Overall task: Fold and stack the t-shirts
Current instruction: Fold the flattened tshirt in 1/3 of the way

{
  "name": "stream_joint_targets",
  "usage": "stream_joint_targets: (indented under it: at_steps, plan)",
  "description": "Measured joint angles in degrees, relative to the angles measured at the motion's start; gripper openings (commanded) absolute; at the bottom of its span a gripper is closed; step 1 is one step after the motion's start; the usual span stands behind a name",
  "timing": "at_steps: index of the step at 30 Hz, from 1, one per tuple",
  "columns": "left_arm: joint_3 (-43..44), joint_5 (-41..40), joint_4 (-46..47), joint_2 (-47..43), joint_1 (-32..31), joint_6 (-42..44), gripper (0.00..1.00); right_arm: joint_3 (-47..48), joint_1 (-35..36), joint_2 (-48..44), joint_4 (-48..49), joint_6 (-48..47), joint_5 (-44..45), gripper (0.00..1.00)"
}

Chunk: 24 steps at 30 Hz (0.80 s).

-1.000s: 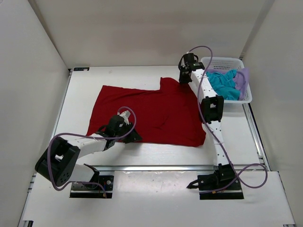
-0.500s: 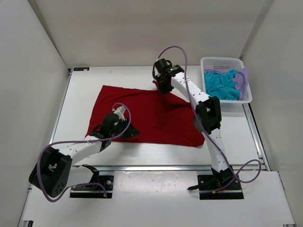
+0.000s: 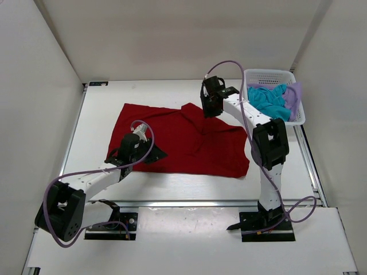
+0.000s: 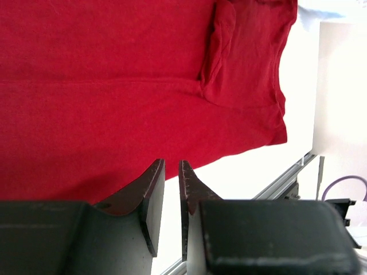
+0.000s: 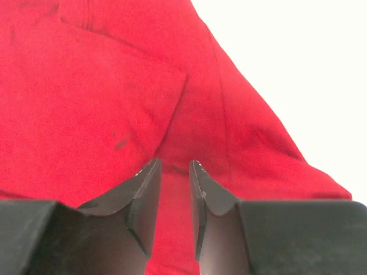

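Fingers (image 4: 150,195) of the left gripper (image 4: 172,163), arm stretched low, sit narrowly apart at the near hem of the red t-shirt (image 3: 195,146), holding nothing. The shirt lies spread on the table (image 3: 143,91), its far sleeve folded inward. The right gripper (image 5: 175,163) points down there, slightly parted and empty.

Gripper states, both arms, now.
Left gripper: open by a narrow gap, holding nothing.
Right gripper: open, empty, above the red shirt.
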Motion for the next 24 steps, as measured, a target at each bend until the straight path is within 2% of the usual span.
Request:
stream_joint_targets:
  at_steps: [4,8,13,20,24]
  plan:
    - [0.02,0.42,0.46,0.28,1.05,-0.52,0.27,-4.07,-0.24,0.74,6.43,0.94,-0.98,0.31]
    - [0.02,0.46,1.14,0.98,1.18,-0.79,0.27,-8.28,-0.57,1.46,11.93,2.4,-4.15,0.32]
    - [0.02,0.5,1.18,1.81,1.18,-0.98,0.27,-7.65,-2.16,4.87,16.7,4.17,-7.04,0.32]
    - [0.02,0.5,1.2,2.01,1.57,-0.98,0.27,-6.03,-3.06,8.72,18.71,5.62,-6.56,0.32]
    - [0.02,0.5,1.53,2.43,1.55,-0.98,0.27,-5.57,-3.08,9.11,19.71,6.05,-6.88,0.28]
